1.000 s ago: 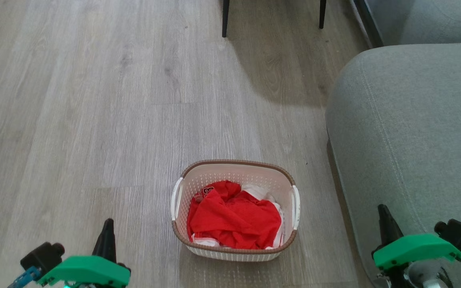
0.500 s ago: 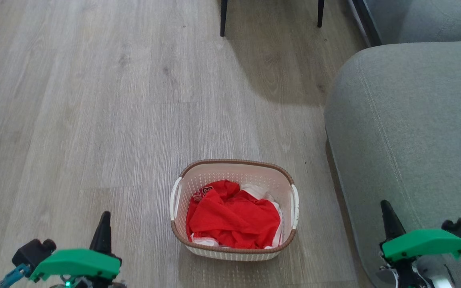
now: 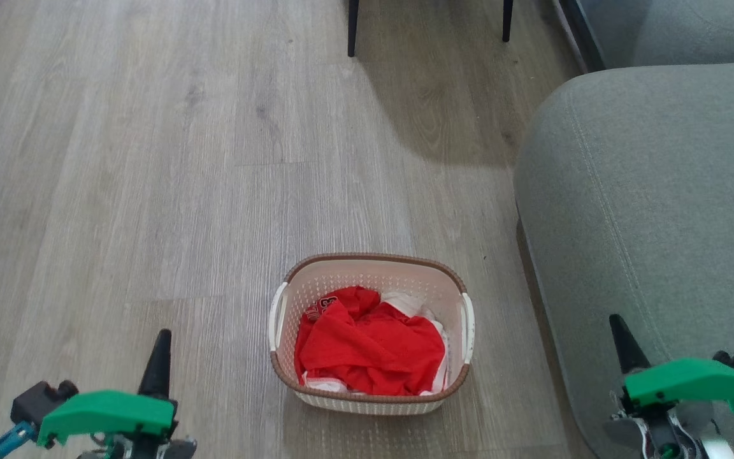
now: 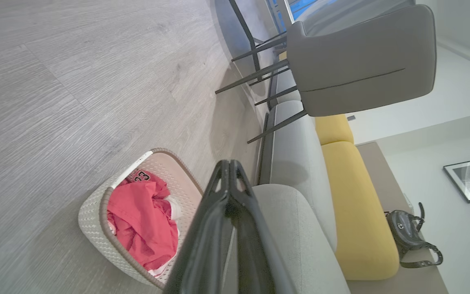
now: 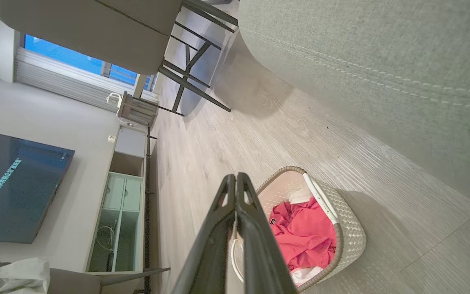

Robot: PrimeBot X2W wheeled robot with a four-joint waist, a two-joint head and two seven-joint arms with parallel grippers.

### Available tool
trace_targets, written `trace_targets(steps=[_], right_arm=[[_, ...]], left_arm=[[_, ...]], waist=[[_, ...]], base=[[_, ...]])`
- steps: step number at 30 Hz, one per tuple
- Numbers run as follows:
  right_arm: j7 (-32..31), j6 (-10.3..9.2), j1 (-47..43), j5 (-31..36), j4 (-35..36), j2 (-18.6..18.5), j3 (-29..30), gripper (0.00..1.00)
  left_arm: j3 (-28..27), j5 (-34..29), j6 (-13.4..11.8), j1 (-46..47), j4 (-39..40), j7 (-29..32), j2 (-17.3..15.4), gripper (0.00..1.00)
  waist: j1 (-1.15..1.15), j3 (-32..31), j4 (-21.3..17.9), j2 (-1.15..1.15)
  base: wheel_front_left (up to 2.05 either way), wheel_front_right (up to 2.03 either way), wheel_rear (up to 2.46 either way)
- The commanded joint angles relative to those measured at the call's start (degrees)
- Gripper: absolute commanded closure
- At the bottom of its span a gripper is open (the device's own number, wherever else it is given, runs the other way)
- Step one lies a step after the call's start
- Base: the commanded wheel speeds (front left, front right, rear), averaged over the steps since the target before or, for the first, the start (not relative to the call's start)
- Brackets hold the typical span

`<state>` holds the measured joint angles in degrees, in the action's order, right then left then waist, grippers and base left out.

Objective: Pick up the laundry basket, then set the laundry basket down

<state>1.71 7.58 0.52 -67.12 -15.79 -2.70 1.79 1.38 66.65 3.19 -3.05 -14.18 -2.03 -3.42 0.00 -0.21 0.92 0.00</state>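
The laundry basket (image 3: 341, 275) stands on the wooden floor at the lower middle of the head view, cream-white with a brown rim and white side handles, holding red and white clothes (image 3: 370, 347). My left gripper (image 3: 162, 336) is shut at the lower left, well clear of the basket. My right gripper (image 3: 616, 322) is shut at the lower right, in front of the sofa. The left wrist view shows the basket (image 4: 96, 228) left of the closed gripper (image 4: 229, 163). In the right wrist view the basket (image 5: 351, 237) lies right of the closed gripper (image 5: 235, 177).
A grey sofa (image 3: 654, 210) fills the right side, close beside the basket. Dark chair legs (image 3: 352, 29) stand at the top. Bare wooden floor (image 3: 150, 159) stretches left and ahead. A TV and cabinet (image 5: 125, 204) line the far wall.
The head view has shifted slightly, so everything sits a little higher and lefter. Both grippers have drifted outward and higher in the picture, staying shut. The basket has not moved on the floor.
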Motion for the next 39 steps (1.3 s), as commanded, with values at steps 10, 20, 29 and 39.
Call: trace_targets(steps=[10,20,29,39], right_arm=[[-1.93,-0.07,3.74,-7.55,1.89,-1.28,0.40,1.00],[-3.60,-0.07,4.34,-13.86,1.88,-1.30,1.32,1.00],[-5.13,-0.08,4.88,-19.55,1.87,-1.30,2.17,1.00],[-6.83,-0.09,5.48,-25.85,1.86,-1.30,3.12,1.00]], left_arm=[[-2.64,7.69,1.55,5.23,1.14,1.89,-0.91,1.00],[-3.77,14.20,2.47,6.52,0.83,3.60,-0.88,1.00],[-4.81,20.06,3.30,7.69,0.55,5.16,-0.84,1.00],[-5.98,26.55,4.23,8.98,0.23,6.91,-0.79,1.00]], waist=[[0.00,0.10,-0.24,0.00],[0.00,0.20,-0.46,0.00],[0.00,0.29,-0.67,0.00],[0.00,0.38,-0.90,0.00]], base=[[0.00,0.00,0.00],[0.00,0.00,0.00],[0.00,0.00,0.00],[0.00,0.00,0.00]])
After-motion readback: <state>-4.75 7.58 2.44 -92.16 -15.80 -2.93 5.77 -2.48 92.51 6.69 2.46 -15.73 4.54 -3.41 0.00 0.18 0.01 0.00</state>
